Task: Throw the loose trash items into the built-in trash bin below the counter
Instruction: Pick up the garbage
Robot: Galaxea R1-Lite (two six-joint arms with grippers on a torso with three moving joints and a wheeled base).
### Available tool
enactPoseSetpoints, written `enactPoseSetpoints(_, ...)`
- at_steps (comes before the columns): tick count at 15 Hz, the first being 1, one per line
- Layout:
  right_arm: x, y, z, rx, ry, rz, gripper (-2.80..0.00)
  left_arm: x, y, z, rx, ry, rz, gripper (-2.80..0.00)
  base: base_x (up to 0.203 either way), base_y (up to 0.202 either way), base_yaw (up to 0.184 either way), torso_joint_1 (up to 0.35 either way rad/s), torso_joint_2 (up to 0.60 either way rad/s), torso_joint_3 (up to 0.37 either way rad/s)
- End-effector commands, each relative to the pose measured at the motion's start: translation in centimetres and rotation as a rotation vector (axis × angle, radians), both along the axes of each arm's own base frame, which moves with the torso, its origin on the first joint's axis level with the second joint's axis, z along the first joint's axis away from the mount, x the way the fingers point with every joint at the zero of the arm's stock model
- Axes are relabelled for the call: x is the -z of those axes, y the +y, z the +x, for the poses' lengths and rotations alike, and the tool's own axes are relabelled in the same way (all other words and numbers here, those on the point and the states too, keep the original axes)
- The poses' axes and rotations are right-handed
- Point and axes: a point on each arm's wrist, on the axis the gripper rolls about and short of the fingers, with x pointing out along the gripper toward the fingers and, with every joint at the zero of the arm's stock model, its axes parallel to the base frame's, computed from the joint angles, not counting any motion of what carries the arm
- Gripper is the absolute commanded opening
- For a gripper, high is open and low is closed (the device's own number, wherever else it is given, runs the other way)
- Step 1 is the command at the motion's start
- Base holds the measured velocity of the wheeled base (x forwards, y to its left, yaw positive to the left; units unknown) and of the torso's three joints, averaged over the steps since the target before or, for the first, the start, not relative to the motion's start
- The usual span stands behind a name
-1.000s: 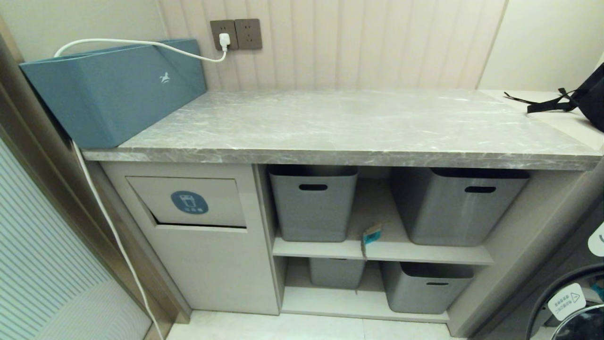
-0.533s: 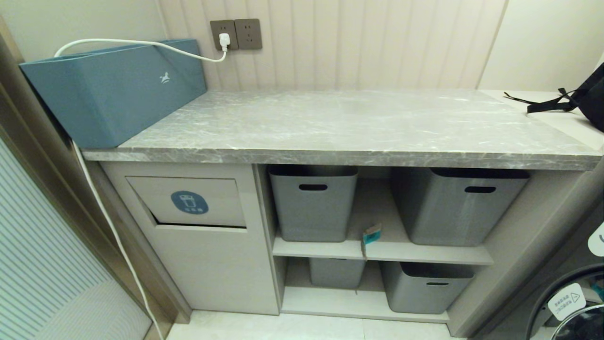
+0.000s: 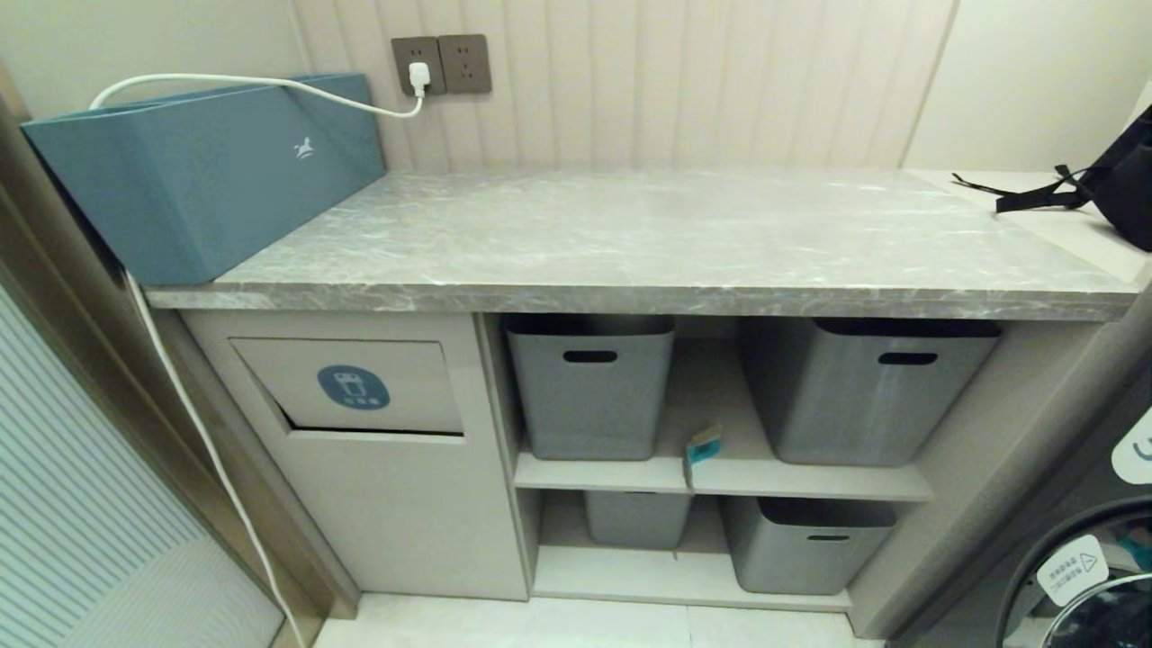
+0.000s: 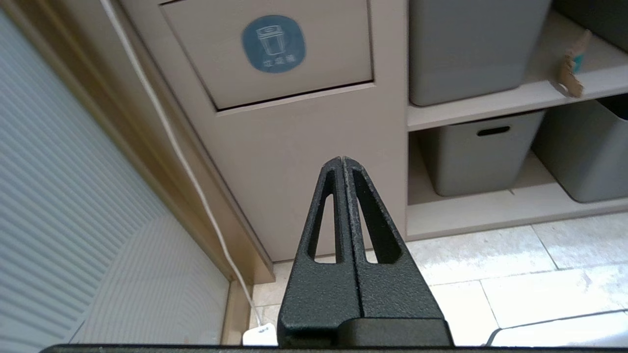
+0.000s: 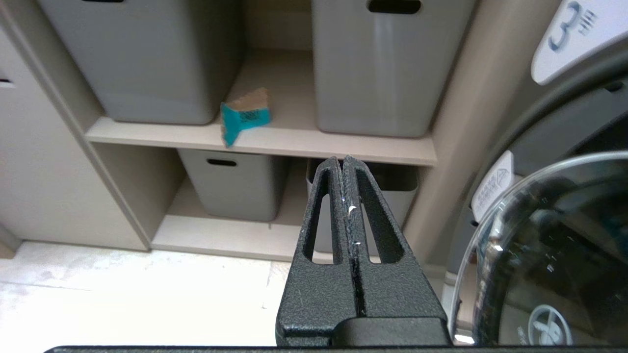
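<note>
One teal paper scrap [image 3: 703, 445] sat on the upper shelf [image 3: 720, 477] between two grey tubs [image 3: 589, 387], folded, one flap hanging over the shelf edge; its small printed label was unreadable. Trash bin flap [image 3: 355, 385] below the counter [image 3: 648, 238] bore a round blue bin-icon sticker [image 4: 273, 43]. Teal box [image 3: 198, 175] showed a white horse logo. Left hand [image 4: 342, 159] and right hand [image 5: 342, 159] were both pressed together, empty, hanging low before the cabinet.
</note>
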Motion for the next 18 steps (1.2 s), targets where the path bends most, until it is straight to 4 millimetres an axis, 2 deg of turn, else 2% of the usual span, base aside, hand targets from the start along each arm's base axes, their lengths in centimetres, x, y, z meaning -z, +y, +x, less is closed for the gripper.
enactPoseSetpoints(1, -0.01, 0.0, 0.0, -0.002, -0.002, -0.001, -2.8, -0.01, 0.0, 0.0, 0.0, -0.001, 0.002, -2.8, 0.0, 0.0, 0.0, 0.0, 0.0, 0.0)
enactPoseSetpoints(15, 0.01, 0.01, 0.0, -0.004, -0.001, -0.004, -2.8, -0.01, 0.0, 0.0, 0.0, -0.001, 0.003, -2.8, -0.007, -0.004, -0.02, 0.0, 0.0, 0.001)
enactPoseSetpoints(18, -0.01, 0.01, -0.01, -0.004, -0.003, -0.004, -2.8, -0.01, 0.0, 0.0, 0.001, -0.001, 0.003, -2.8, -0.011, -0.001, -0.104, 0.005, 0.0, 0.002)
